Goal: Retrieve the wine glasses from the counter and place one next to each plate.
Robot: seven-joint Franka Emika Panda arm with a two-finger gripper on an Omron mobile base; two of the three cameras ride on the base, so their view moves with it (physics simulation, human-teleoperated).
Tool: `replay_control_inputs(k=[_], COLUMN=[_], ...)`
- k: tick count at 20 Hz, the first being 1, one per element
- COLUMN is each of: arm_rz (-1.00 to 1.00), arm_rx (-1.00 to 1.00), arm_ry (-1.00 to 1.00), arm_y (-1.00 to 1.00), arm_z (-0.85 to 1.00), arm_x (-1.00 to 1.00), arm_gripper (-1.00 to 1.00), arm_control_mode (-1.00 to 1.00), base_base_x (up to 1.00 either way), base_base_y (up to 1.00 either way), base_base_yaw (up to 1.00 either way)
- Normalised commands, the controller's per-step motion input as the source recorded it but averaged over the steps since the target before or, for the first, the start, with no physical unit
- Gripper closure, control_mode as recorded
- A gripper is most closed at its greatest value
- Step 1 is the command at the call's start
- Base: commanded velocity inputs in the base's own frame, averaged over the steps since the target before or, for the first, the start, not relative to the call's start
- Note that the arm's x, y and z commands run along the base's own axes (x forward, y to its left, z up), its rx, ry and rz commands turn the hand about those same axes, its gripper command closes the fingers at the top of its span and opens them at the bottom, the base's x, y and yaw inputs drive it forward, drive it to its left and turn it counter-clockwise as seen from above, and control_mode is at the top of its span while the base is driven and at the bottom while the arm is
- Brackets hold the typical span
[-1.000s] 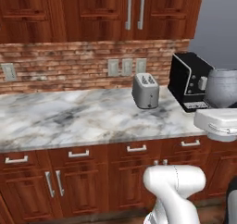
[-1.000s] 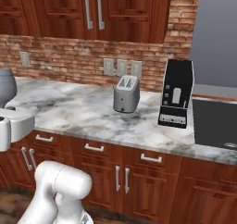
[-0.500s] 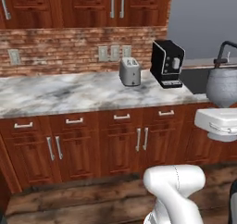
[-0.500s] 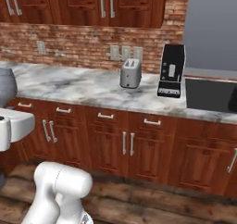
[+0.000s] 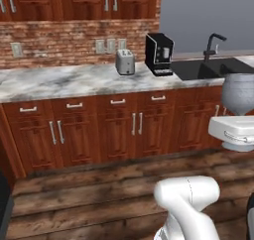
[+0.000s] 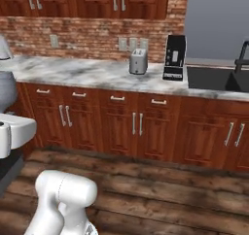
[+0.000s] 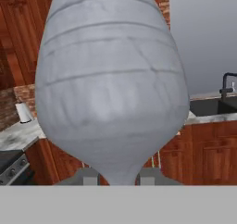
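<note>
My gripper point(image 7: 115, 177) is shut on the stem of a greyish wine glass point(image 7: 111, 89), whose rounded bowl stands upright just above the fingertips point(image 7: 86, 176). In the left base view the same wine glass point(image 5: 240, 92) rises from the gripper point(image 5: 236, 117) at the right edge. In the right base view the wine glass point(image 6: 5, 88) sits at the left edge. The marble counter point(image 5: 74, 78) over reddish-brown cabinets lies well ahead, across the floor, and the right base view also takes in the counter point(image 6: 87, 71). The plates are out of view.
A silver toaster point(image 5: 125, 62) and a black coffee machine point(image 5: 158, 54) stand on the counter, with a dark sink point(image 5: 208, 68) and faucet point(image 5: 214, 43) to their right. Wooden floor point(image 5: 99, 184) stretches between me and the cabinets. A stove point(image 7: 11, 165) shows in the hand view.
The whole picture has shifted: the base has backed away from the counter, which now looks smaller and farther, with floor in front. The wine glass stays in the gripper.
</note>
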Motion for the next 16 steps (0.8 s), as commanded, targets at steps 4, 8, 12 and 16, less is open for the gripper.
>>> replay_control_inputs(k=[4,8,12,16], arm_rz=[0.0,0.0,0.0,0.0], arm_rx=[0.0,0.0,0.0,0.0], arm_ry=[0.0,0.0,0.0,0.0], arm_y=[0.0,0.0,0.0,0.0], arm_z=[0.0,0.0,0.0,0.0], arm_x=[0.0,0.0,0.0,0.0], arm_gripper=[1.0,1.0,1.0,1.0], arm_control_mode=[1.0,1.0,1.0,1.0], base_base_x=[-1.0,-1.0,-1.0,-1.0], base_base_y=[0.0,0.0,0.0,0.0], base_base_yaw=[-0.13,-0.15,-0.17,-0.16])
